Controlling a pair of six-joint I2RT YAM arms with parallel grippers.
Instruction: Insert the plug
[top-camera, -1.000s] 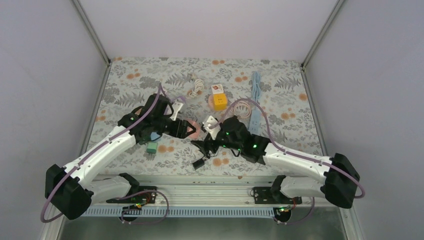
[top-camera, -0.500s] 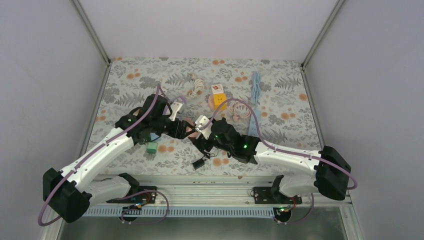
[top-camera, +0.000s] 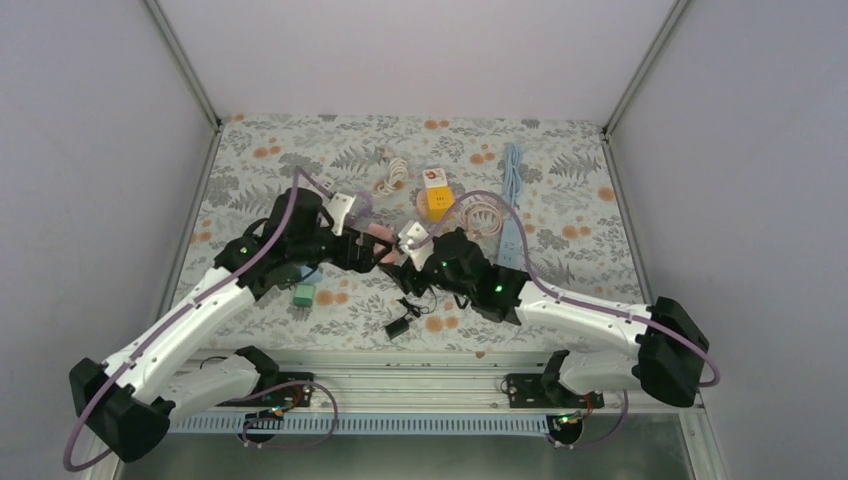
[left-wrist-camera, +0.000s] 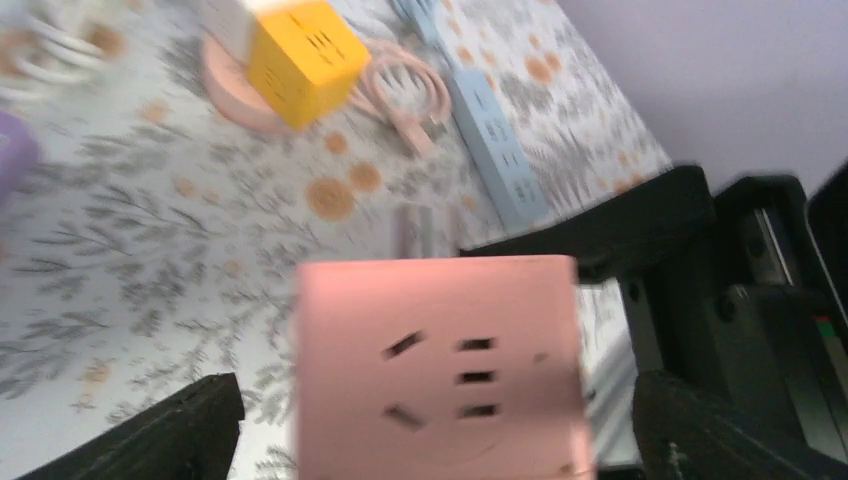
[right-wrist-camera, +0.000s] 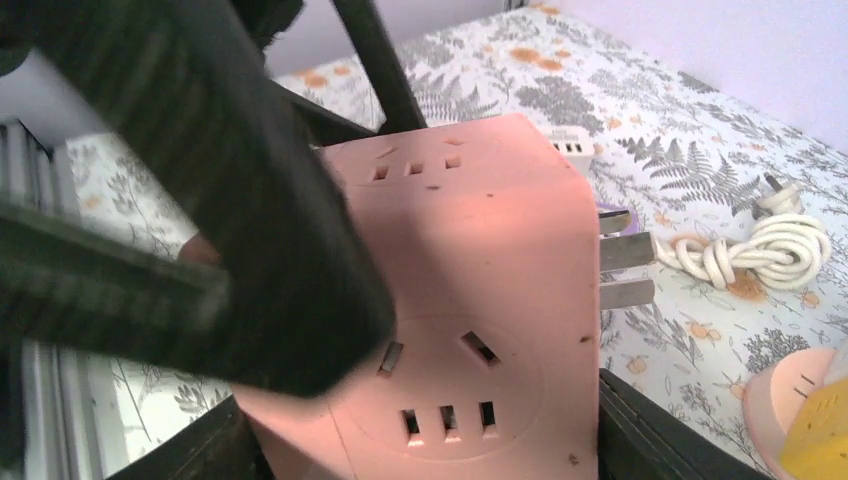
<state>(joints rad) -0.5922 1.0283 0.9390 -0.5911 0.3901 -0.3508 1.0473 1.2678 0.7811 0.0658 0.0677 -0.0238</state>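
A pink cube socket (top-camera: 381, 240) hangs above the mat between both arms. My right gripper (top-camera: 401, 263) is shut on it; in the right wrist view the cube (right-wrist-camera: 470, 300) fills the gap between my fingers (right-wrist-camera: 640, 440), and three metal prongs (right-wrist-camera: 626, 272) stick out of its right side. My left gripper (top-camera: 372, 247) stands around the same cube (left-wrist-camera: 440, 370), jaws open with a gap on each side. Its blurred finger (right-wrist-camera: 250, 230) covers part of the cube. A black plug (top-camera: 398, 327) with its cord lies on the mat below.
A yellow cube on a pink disc (top-camera: 437, 200), a blue power strip (top-camera: 512, 200), a pink coiled cable (top-camera: 482, 215) and a white coiled cable (top-camera: 391, 178) lie at the back. A green block (top-camera: 303, 294) lies under the left arm.
My right gripper has moved up and left to the pink cube and closed on it. My left arm has lifted and stretched, the cube rising a little towards the back.
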